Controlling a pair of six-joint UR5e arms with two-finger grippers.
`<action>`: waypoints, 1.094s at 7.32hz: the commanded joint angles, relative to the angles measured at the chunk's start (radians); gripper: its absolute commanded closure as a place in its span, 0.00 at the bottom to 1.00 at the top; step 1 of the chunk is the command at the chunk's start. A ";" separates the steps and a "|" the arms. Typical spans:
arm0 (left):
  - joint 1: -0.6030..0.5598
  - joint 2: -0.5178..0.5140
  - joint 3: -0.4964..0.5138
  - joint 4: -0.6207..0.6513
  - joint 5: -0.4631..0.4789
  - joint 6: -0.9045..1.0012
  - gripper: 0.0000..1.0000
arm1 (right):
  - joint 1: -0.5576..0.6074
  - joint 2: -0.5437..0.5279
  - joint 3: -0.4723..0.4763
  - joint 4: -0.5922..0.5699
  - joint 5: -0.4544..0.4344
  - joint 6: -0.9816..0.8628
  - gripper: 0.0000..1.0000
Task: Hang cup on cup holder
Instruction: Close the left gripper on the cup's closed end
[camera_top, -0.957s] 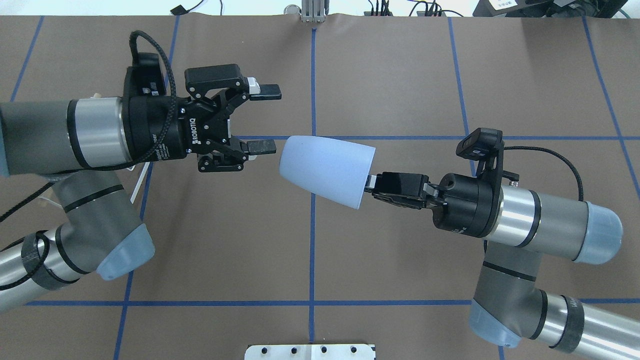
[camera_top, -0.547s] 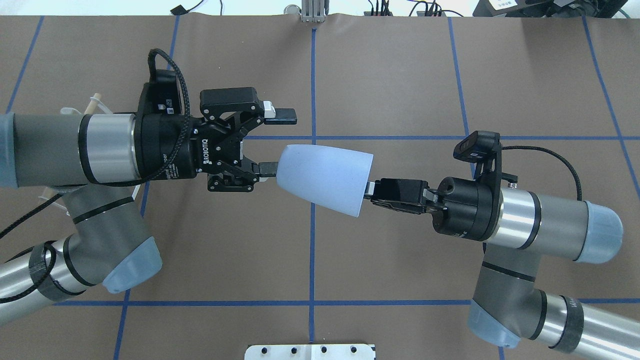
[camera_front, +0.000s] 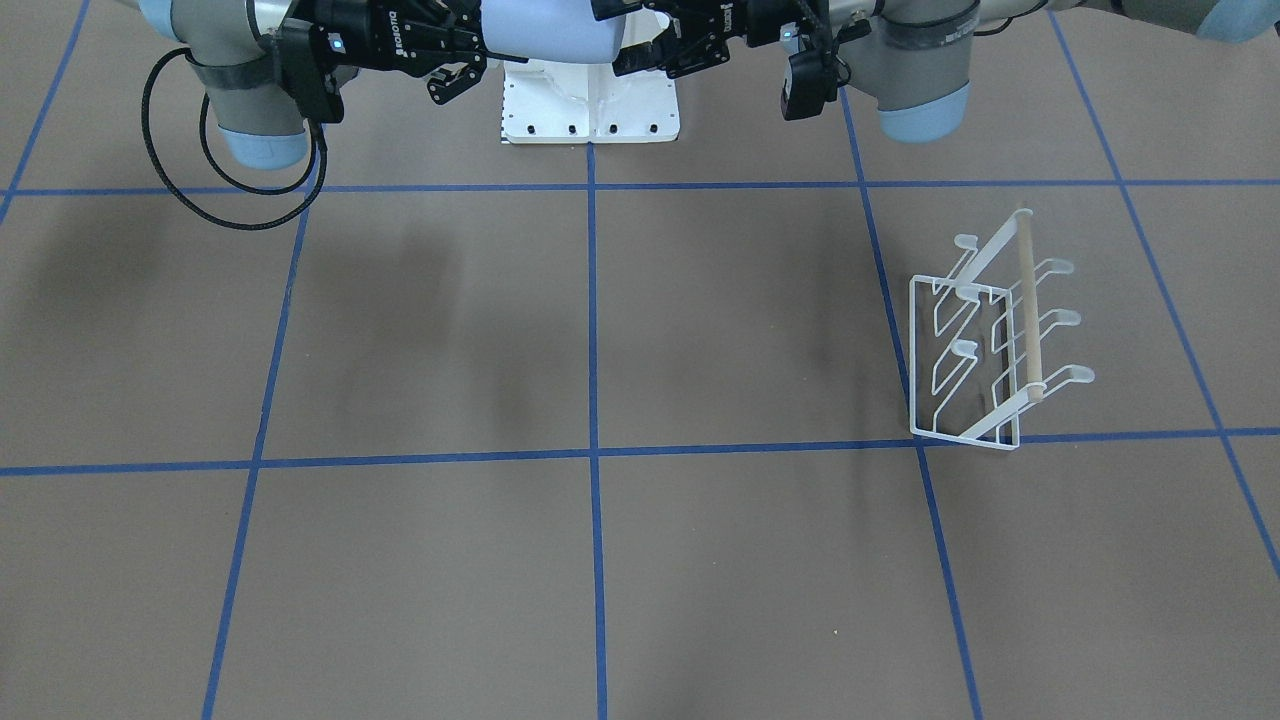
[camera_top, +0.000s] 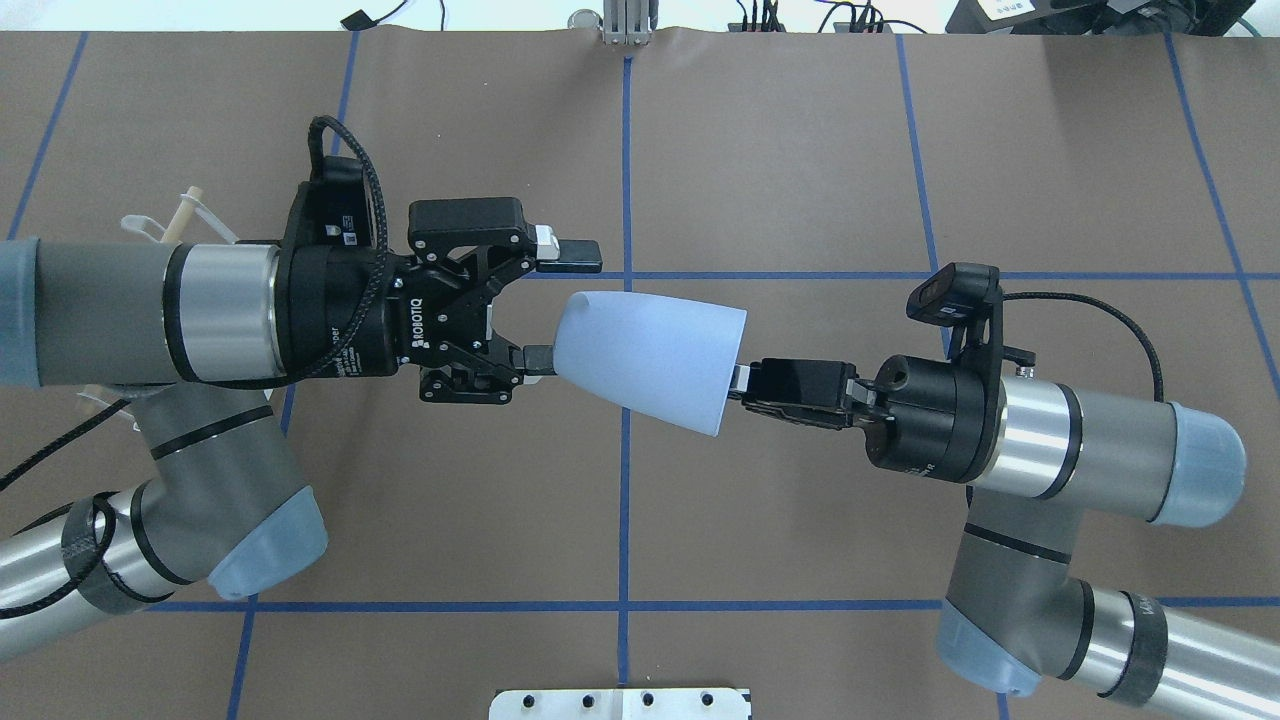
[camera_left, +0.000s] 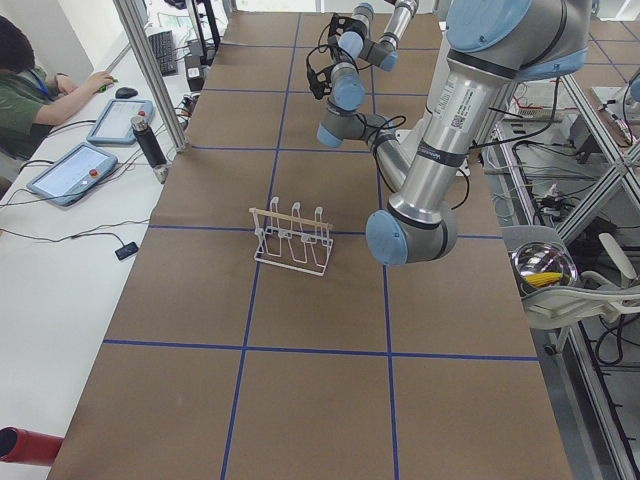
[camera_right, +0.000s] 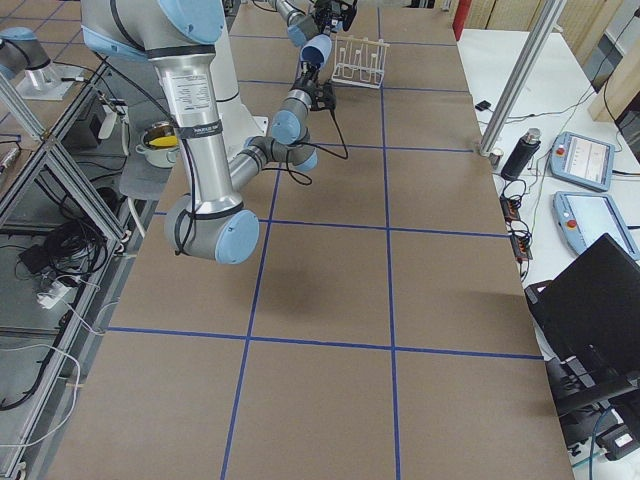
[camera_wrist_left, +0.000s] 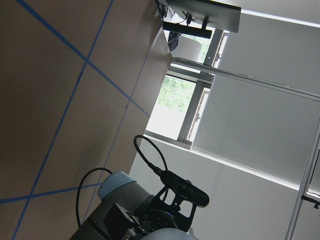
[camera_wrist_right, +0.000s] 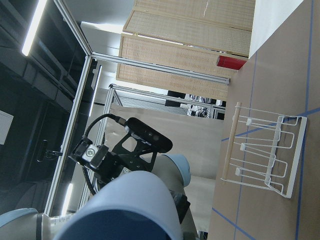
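The light blue cup (camera_top: 650, 345) is held lying sideways in the air over the table's middle, also seen in the front view (camera_front: 545, 30). My right gripper (camera_top: 738, 380) is shut on its wide rim. My left gripper (camera_top: 555, 308) is open at the cup's narrow base, its lower finger (camera_top: 535, 360) at the base and its upper finger (camera_top: 570, 255) apart from it. The white wire cup holder (camera_front: 990, 330) with a wooden rod stands empty on the table on my left side, mostly hidden behind my left arm in the overhead view (camera_top: 185, 215).
A white base plate (camera_top: 620, 700) sits at the table's near edge. In the left side view an operator (camera_left: 30, 95) sits by tablets (camera_left: 75, 172) beyond the far edge, and a metal bowl (camera_left: 545, 268) lies off the table.
My left gripper has moved right toward the cup and still stands open; its lower finger now reaches the cup's base. The right gripper with the cup has shifted slightly.
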 joint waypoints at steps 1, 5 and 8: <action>0.013 0.003 -0.017 0.001 -0.001 -0.001 0.03 | 0.000 -0.001 -0.001 0.000 0.000 0.000 1.00; 0.024 0.010 -0.031 0.002 0.001 -0.001 0.11 | 0.000 -0.001 0.002 0.000 0.000 0.000 1.00; 0.025 0.012 -0.030 0.002 -0.001 -0.001 0.11 | -0.011 -0.002 -0.008 0.049 0.002 0.003 1.00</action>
